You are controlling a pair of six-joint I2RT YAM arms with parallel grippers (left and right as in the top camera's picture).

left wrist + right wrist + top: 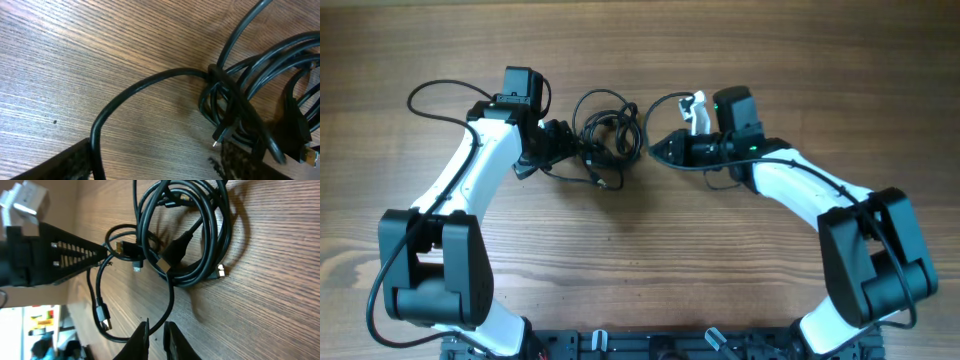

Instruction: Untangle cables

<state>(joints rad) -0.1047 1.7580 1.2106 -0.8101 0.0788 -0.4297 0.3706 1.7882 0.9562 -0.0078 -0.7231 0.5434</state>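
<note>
The cables lie in a knotted bundle at the upper middle of the overhead view, on the wooden table, between both grippers. The left gripper sits at the bundle's left edge. Its jaws are spread wide with one cord lying between them, clamped on nothing. The right gripper points at the bundle's right side, its jaws barely parted and empty. A gold-tipped plug shows at the lower right of the left wrist view, and any marking on it is too small to read.

tangled black cables on the wood table — right gripper barely parted, empty.
</note>
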